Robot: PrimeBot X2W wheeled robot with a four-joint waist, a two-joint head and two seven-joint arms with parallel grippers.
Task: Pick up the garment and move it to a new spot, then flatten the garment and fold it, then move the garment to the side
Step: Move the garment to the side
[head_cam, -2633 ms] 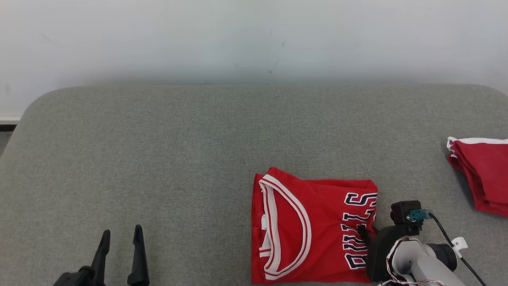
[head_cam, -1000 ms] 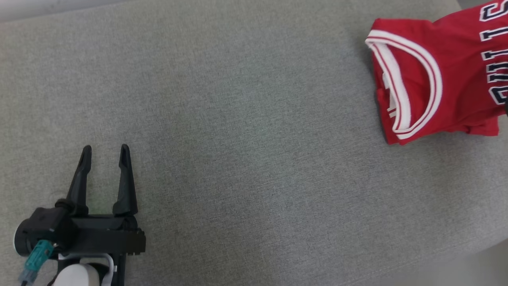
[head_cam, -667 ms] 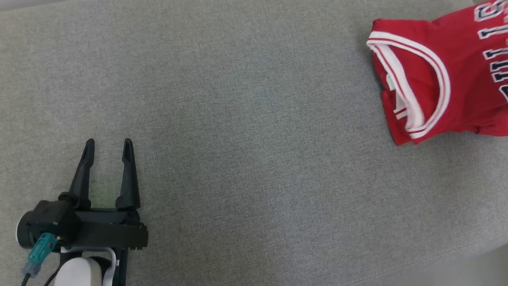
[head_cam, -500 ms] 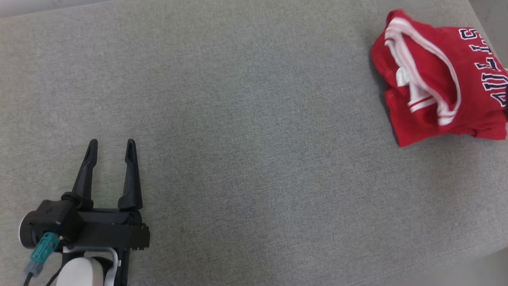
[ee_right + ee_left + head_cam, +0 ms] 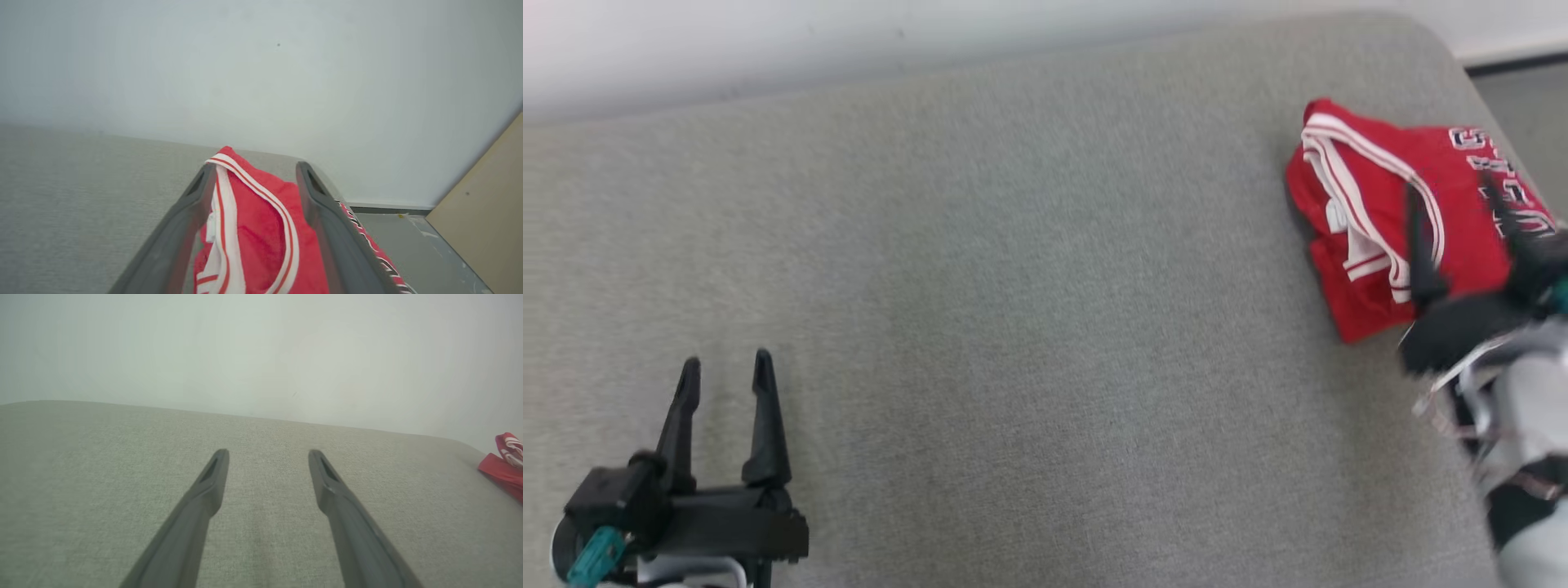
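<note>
Red jersey point(image 5: 1362, 284) bunched at far right corner of grey surface point(image 5: 1029, 286). Right pincer point(image 5: 1454, 184) spread, fingers either side of collar, nothing pinched. Left pincer point(image 5: 725, 367) spread too, well apart at lower left.

Grey surface point(image 5: 1029, 327) free leftward; garment point(image 5: 1339, 306) crowds right edge
</note>
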